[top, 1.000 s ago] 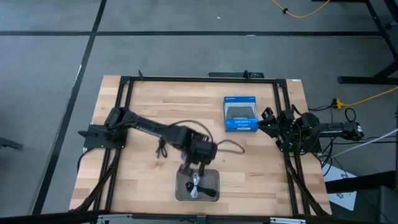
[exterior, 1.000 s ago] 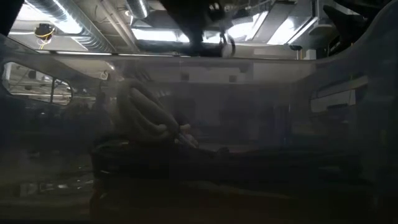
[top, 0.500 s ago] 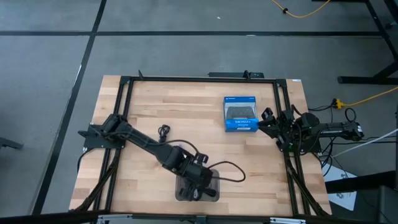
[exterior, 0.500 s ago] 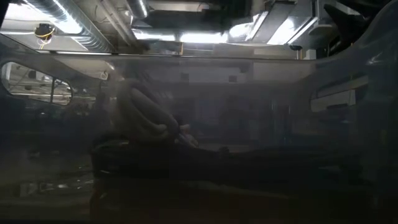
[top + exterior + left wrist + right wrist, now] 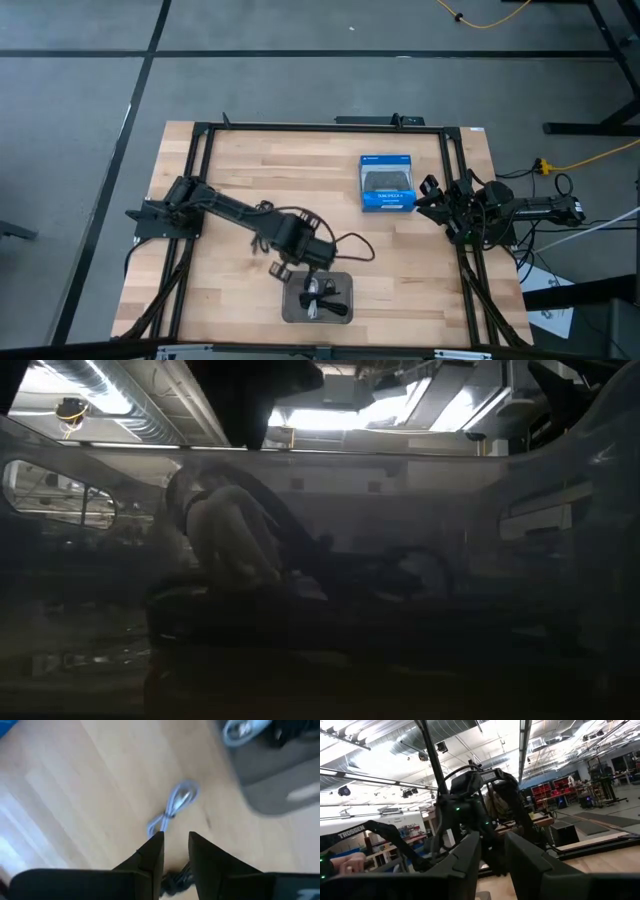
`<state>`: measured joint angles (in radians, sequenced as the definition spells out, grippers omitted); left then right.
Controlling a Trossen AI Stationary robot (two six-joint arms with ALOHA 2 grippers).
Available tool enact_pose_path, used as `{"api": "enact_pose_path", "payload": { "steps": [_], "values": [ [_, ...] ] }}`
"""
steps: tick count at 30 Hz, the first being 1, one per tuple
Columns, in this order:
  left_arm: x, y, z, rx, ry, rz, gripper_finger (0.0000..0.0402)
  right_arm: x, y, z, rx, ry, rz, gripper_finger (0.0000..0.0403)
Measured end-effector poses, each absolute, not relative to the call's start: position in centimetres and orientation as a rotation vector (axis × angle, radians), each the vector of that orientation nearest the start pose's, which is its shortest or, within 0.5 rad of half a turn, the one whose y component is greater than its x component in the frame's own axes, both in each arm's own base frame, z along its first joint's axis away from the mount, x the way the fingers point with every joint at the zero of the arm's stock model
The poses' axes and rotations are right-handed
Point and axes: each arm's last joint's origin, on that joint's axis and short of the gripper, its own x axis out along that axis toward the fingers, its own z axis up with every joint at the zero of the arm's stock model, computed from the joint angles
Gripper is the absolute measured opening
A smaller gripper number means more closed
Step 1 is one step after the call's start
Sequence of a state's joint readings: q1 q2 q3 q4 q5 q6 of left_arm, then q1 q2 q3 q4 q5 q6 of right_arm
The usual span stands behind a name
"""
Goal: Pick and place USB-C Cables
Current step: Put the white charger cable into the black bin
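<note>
One silvery-grey USB-C cable (image 5: 280,268) lies loose on the wood, just left of the grey tray (image 5: 343,312); the left wrist view shows it (image 5: 172,809) beyond my fingertips. More cables (image 5: 318,298) lie in the tray, a pale bundle (image 5: 230,545) and black loops (image 5: 405,565). My left gripper (image 5: 302,260) (image 5: 176,839) hovers above the table between the loose cable and the tray's far edge, part open and touching nothing I can see. My right gripper (image 5: 432,198) (image 5: 492,842) waits open at the table's right edge.
The blue box (image 5: 388,183) lies flat on the far right part of the table. A black metal frame (image 5: 300,126) runs around the tabletop. A black cord (image 5: 352,242) loops from the left wrist. Bare wood stretches left of the tray.
My left gripper drew back toward the table's far left. In the low view the dark shape of my left arm has shifted. The silvery cable beside the tray has come into sight.
</note>
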<state>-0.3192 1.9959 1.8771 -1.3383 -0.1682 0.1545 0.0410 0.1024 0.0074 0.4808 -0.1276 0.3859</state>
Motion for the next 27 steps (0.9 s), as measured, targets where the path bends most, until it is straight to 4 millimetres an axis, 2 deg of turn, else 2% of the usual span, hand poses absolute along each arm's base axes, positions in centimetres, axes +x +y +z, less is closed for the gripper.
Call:
{"api": "enact_pose_path", "payload": {
  "steps": [5, 10, 13, 16, 21, 24, 27],
  "values": [
    [37.2, -8.7, 28.1, 0.444, 1.493, -0.255, 0.0079, 9.6, 0.8, 20.3, 0.364, -0.349, 0.237, 0.0097],
    [35.6, -4.2, 29.0, 0.354, 1.621, -0.190, 0.0079, 9.6, 0.8, 20.3, 0.365, -0.349, 0.236, 0.0097],
    [34.3, -1.8, 29.5, 0.270, 1.558, -0.171, 0.0079, 9.6, 0.8, 20.3, 0.365, -0.351, 0.236, 0.0097],
    [32.5, -0.3, 28.7, 0.202, 1.481, -0.173, 0.0079, 9.6, 0.7, 20.4, 0.363, -0.355, 0.236, 0.0097],
    [30.2, 0.1, 25.7, 0.162, 1.282, -0.189, 0.0079, 9.6, 0.7, 20.4, 0.362, -0.360, 0.236, 0.0097],
    [30.1, -0.6, 23.8, 0.198, 1.178, -0.203, 0.0079, 9.6, 0.7, 20.4, 0.357, -0.361, 0.235, 0.0097],
    [30.1, -1.6, 22.7, 0.247, 1.174, -0.246, 0.0079, 9.6, 0.7, 20.4, 0.342, -0.363, 0.233, 0.0097]
  ]
}}
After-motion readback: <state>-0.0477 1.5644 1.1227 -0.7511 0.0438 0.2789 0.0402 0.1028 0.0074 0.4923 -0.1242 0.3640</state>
